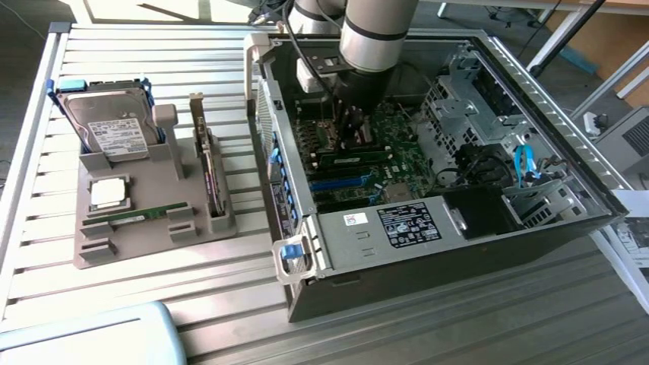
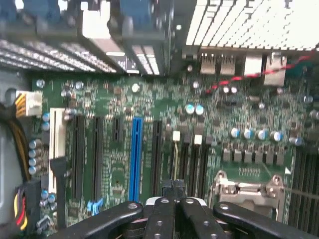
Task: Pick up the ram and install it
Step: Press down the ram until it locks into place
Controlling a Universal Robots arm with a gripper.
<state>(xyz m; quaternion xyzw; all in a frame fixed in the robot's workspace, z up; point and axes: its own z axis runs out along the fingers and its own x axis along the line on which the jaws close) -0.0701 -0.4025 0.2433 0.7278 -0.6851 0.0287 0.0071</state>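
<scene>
The tool was fully closed with nothing visibly gripped, hovering over the green motherboard inside the open metal computer case. The ram, a thin green stick, lay in a slot on the motherboard below the tool.

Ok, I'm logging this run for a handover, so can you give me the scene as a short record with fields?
gripper: shut, inside the computer case, low over the motherboard
ram: green stick lying along the motherboard just below the gripper; cannot tell if fully seated
holder: grey, outside the case on the exterior view's left
on holder: hard drive, processor chip, expansion card, second green stick
</scene>
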